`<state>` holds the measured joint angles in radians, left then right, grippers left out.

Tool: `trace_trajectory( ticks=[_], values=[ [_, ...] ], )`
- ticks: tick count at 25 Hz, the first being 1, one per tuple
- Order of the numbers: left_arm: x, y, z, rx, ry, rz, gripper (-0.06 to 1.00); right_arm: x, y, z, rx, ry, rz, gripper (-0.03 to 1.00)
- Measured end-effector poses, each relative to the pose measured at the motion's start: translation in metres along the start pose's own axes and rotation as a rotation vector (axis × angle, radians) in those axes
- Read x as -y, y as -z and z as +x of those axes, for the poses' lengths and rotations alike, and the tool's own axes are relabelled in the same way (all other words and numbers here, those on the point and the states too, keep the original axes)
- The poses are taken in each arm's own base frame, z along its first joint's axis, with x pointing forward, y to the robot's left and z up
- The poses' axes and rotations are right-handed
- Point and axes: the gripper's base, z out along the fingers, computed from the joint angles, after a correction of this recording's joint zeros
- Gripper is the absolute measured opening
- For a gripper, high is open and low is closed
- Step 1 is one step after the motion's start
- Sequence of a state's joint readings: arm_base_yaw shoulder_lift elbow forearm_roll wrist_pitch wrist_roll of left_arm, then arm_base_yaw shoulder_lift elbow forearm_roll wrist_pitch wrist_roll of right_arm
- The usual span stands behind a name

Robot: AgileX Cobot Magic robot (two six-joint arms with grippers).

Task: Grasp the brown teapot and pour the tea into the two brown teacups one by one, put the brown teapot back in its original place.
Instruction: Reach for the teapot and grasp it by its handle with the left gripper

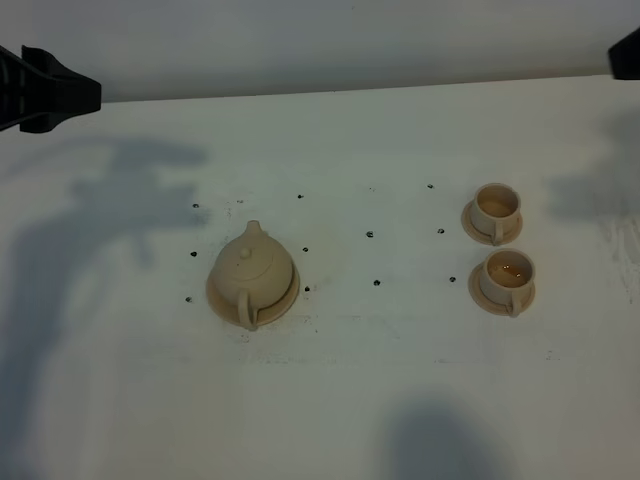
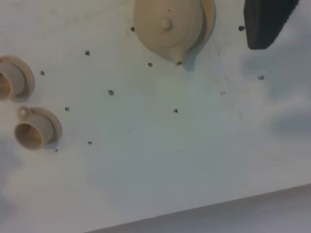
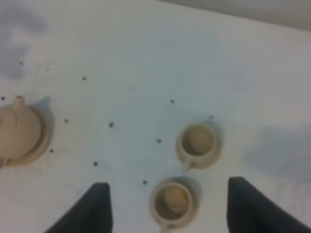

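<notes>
The white table (image 1: pixel 330 400) has a gray wall (image 1: pixel 330 40) behind it. Far on the left hangs the left gripper (image 1: pixel 60 92); I cannot tell if its jaws are apart. The brown teapot (image 1: pixel 252 270) sits on its big saucer (image 1: pixel 291 297), left of the middle. It is round and pale tan, lid on, loop handle (image 1: pixel 248 316) toward the front. To the right stand the far teacup (image 1: pixel 495 205) and the near teacup (image 1: pixel 508 276). The right gripper (image 3: pixel 166 187) is spread wide and holds nothing. Nobody holds the pot, so I think the job is just starting or all done. To pour, a gripper must go down and pinch the handle.
</notes>
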<state>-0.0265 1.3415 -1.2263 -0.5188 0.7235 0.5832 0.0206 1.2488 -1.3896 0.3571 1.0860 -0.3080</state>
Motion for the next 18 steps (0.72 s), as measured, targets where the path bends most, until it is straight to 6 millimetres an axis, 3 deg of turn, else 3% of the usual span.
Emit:
trace_trajectory(
  ticks=[3,8,18],
  values=[
    [0.002,0.005,-0.001,0.010,-0.004,-0.002,0.43,-0.007,0.025,0.015,0.022,0.019,0.036,0.52],
    [0.003,0.006,0.000,0.002,-0.006,0.005,0.42,-0.021,0.055,0.057,0.042,0.034,0.063,0.52],
    [0.004,0.007,0.002,-0.014,-0.006,0.016,0.42,-0.042,0.097,0.165,0.160,0.010,0.149,0.50]
  ],
)
